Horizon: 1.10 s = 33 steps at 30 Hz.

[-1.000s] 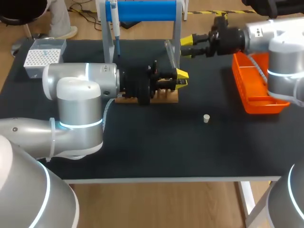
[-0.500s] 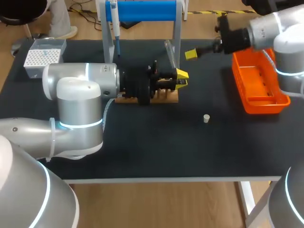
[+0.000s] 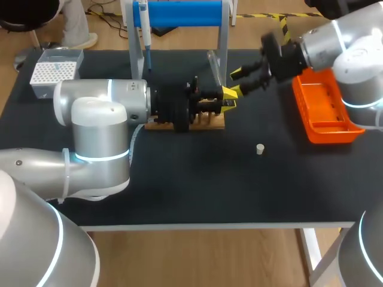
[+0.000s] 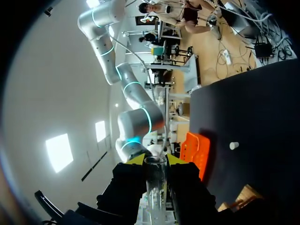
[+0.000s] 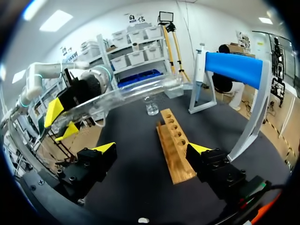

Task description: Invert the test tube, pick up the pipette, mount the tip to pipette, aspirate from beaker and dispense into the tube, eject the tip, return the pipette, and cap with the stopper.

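Note:
My left gripper (image 3: 230, 98) is shut on a clear test tube (image 3: 214, 64) above the wooden rack (image 3: 187, 124). The left wrist view shows the tube (image 4: 155, 187) upright between the yellow tips of that gripper (image 4: 155, 160). My right gripper (image 3: 242, 81) is open, just right of the tube and apart from it. In the right wrist view, the tube (image 5: 133, 93) lies crosswise ahead of the wide-open right gripper (image 5: 152, 149), with the left gripper (image 5: 62, 121) holding one end. A small pale stopper (image 3: 260, 149) lies on the mat. The pipette (image 3: 143, 33) hangs on the blue stand (image 3: 182, 12).
An orange tray (image 3: 326, 113) sits at the right edge, under my right arm. The white tip box (image 3: 54, 70) stands at the back left. A small glass beaker (image 5: 151, 107) is beyond the rack (image 5: 174, 146). My left arm covers much of the mat's left half.
My right gripper has swung from the back of the table forward and down toward the tube, turning as it went. The left arm and the tube have stayed still.

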### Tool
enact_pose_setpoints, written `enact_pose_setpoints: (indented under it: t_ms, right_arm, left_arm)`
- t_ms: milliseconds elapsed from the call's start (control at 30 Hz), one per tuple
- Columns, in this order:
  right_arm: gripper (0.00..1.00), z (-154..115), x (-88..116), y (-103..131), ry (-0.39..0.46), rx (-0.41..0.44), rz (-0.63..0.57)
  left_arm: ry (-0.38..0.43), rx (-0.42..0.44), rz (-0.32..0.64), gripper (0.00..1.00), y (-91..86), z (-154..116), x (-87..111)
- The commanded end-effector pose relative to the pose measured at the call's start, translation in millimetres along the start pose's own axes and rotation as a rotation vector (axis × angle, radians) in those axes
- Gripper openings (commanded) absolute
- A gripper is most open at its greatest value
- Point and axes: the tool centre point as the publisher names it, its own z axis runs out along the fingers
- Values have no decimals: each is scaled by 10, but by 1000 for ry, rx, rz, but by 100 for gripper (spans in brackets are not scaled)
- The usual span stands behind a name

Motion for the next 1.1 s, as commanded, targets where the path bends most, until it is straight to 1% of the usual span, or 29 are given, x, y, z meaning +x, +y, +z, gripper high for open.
enact_pose_setpoints:
  t_ms: [33,167,400,467,733,1100]
  right_arm:
    - [100,-2,-95,-64,15,8,-7]
    - [100,-4,-143,-122,9,14,-33]
    - [100,0,-182,-170,-36,4,-140]
    - [100,4,-192,-187,-34,6,-156]
    - [100,-15,-224,-276,-27,1,-154]
    - [100,-52,-240,-327,-37,-9,-165]
  left_arm:
    - [5,-2,0,0,-2,8,-12]
    - [5,-2,0,0,-2,8,-12]
    - [5,-2,0,0,-2,8,-12]
    - [5,-2,0,0,-2,8,-12]
    - [5,-2,0,0,-2,8,-12]
    - [5,-2,0,0,-2,8,-12]
